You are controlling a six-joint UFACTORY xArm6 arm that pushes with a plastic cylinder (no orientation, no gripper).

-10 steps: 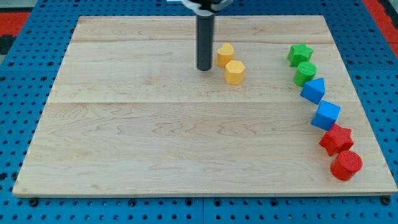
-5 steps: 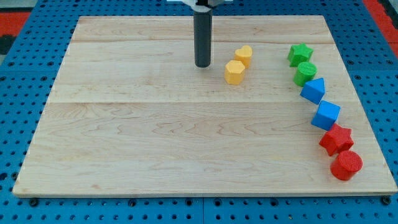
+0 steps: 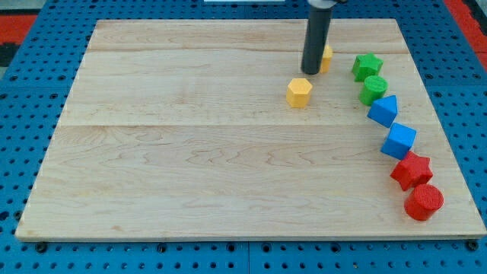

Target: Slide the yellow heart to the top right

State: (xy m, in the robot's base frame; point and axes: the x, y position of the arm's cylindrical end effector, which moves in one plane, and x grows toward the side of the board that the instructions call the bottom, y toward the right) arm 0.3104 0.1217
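Pressing against the left side of the yellow heart [image 3: 326, 58], my tip [image 3: 310, 71] is gripping nothing, merely shoving, because the heart, mostly hidden behind the rod, is lying far right beside the green star [image 3: 367, 65].

A straight, smooth rod of dark grey to black, round in section, with a faint lighter sheen down one side. My tip [image 3: 311, 72] is its blunt, flat-cut lower end. At the view's top edge the rod meets a sliver of pale fitting.
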